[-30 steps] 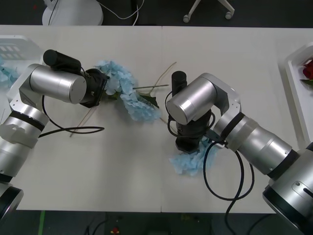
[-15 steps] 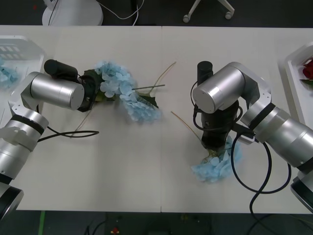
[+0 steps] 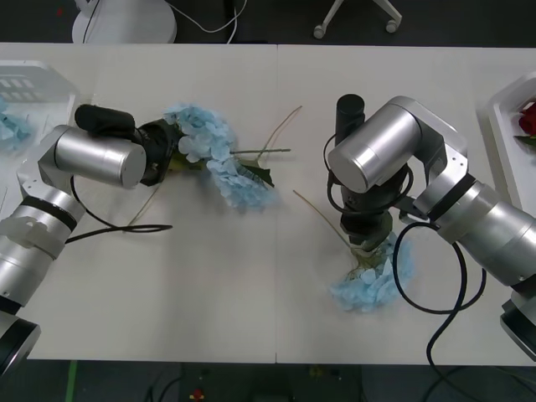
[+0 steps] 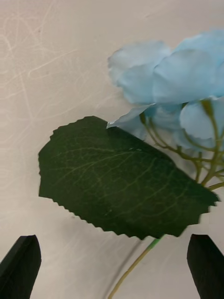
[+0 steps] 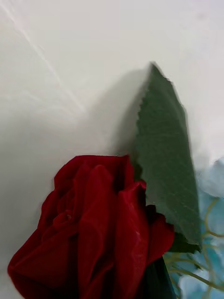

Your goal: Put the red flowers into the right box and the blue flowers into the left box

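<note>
Listing, left to right, what lies on the white table (image 3: 251,318);
Left box: left box (image 3: 33,79) at the far left edge, rim and ribbed floor showing; a pale blue cluster (image 3: 17,126) lies in it already.
Left gripper: left gripper (image 3: 163,151) reaches sideways into the near end of the heap; a red rose (image 5: 93,224) sits right up against its wrist camera with a dark leaf (image 5: 168,159) beside it; the fingers are closed on the rose.
Blue flowers, centre: blue flowers (image 3: 222,159) in a loose curved heap, thin stems (image 3: 268,151) trailing toward the far side; judged light, soft, petals easily crushed or snagged (take the stem below the head, not the petals).
Right gripper: right gripper (image 3: 364,243) points down over a single blue cluster (image 3: 368,280); fingertips (image 4: 21,264) stand wide apart at the wrist view's corners, holding nothing, a serrated leaf (image 4: 116,180) and green stem (image 4: 135,264) between them.
Handling: stem judged thin and wiry, apt to slip or pivot; a grip near the leaf junction looks steadiest.
Right box: right box (image 3: 502,126) at the far right edge; a red bloom (image 3: 528,117) rests inside.
</note>
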You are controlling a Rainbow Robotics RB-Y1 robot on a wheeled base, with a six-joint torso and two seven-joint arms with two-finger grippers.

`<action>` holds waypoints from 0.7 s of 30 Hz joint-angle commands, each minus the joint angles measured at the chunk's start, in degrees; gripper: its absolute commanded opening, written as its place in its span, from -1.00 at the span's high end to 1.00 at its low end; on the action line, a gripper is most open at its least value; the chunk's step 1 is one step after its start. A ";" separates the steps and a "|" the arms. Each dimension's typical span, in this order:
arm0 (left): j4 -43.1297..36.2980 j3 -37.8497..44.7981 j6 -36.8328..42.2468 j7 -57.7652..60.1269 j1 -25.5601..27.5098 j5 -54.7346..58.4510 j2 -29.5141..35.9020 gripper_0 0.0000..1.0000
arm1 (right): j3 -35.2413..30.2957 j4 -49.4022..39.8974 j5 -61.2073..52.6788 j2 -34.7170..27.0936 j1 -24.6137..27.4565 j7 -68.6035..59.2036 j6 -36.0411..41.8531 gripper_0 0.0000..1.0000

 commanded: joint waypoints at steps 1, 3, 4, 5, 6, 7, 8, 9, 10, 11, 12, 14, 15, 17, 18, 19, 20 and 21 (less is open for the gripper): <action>-7.76 3.77 -0.33 -3.34 -1.23 3.32 0.86 1.00 | -1.05 1.73 0.46 2.03 0.42 -4.97 -2.34 -0.81; -9.87 4.48 0.81 -3.78 -1.23 4.72 1.39 1.00 | -1.05 1.81 -0.06 2.29 0.59 -5.06 -2.69 -0.81; -11.45 5.09 1.95 -4.13 -1.23 5.34 1.74 1.00 | -1.05 1.81 -0.41 2.56 0.77 -5.15 -2.95 -0.81; -12.24 5.36 2.48 -4.31 -1.23 5.43 1.74 1.00 | -1.05 1.81 -0.68 2.65 0.77 -5.15 -3.13 -0.81; -13.82 5.97 3.36 -4.57 -1.14 5.60 1.83 1.00 | -1.05 1.81 -1.20 2.91 0.95 -5.15 -3.74 -0.81; -15.23 6.50 3.71 -4.83 -1.14 5.87 1.83 1.00 | -1.05 1.81 -1.73 3.08 1.03 -5.15 -4.36 -0.82; -15.75 6.67 3.62 -4.92 -1.14 6.13 1.83 1.00 | -1.05 1.81 -1.82 3.26 1.21 -5.15 -4.71 -0.82; -16.90 6.85 3.62 -5.27 -1.05 6.31 1.91 1.00 | -1.05 1.81 -2.00 3.44 1.38 -5.06 -5.32 -0.82; -17.78 6.94 3.45 -6.06 -1.05 6.57 2.18 1.00 | -0.96 1.81 -2.26 3.61 1.65 -4.62 -5.94 -0.82; -18.22 6.94 3.36 -7.12 -1.05 6.75 2.27 1.00 | -0.96 1.81 -2.26 3.70 1.74 -4.27 -6.11 -0.81; -18.83 6.85 3.36 -9.76 -0.96 6.92 2.44 1.00 | -0.87 1.81 -2.35 3.96 2.09 -3.66 -6.73 -0.82; -19.62 6.76 3.62 -15.47 -0.96 7.36 2.35 1.00 | -0.87 1.81 -2.52 4.23 2.53 -3.30 -7.35 -0.82; -20.41 6.76 4.76 -20.39 -0.70 7.62 2.53 1.00 | -0.52 1.81 -2.70 4.23 2.70 -3.22 -7.61 -0.82; -21.29 6.85 6.52 -28.56 -0.44 7.71 2.70 1.00 | 0.27 1.81 -2.96 4.23 2.79 -3.22 -7.70 -0.82; -21.29 6.85 7.05 -33.57 -0.35 7.80 3.06 1.00 | 0.71 1.81 -3.05 4.23 2.88 -3.39 -7.61 -0.81; -21.38 6.94 7.05 -37.62 -0.17 7.89 3.32 1.00 | 0.80 1.81 -3.05 4.23 3.14 -3.39 -7.43 -0.82; -21.29 7.02 7.05 -39.64 -0.08 7.89 3.41 1.00 | 0.80 1.81 -3.14 4.23 3.23 -3.39 -7.26 -0.81; -21.29 7.55 7.05 -43.51 0.09 7.98 3.76 1.00 | 0.80 1.81 -3.23 4.14 3.49 -3.48 -7.17 -0.82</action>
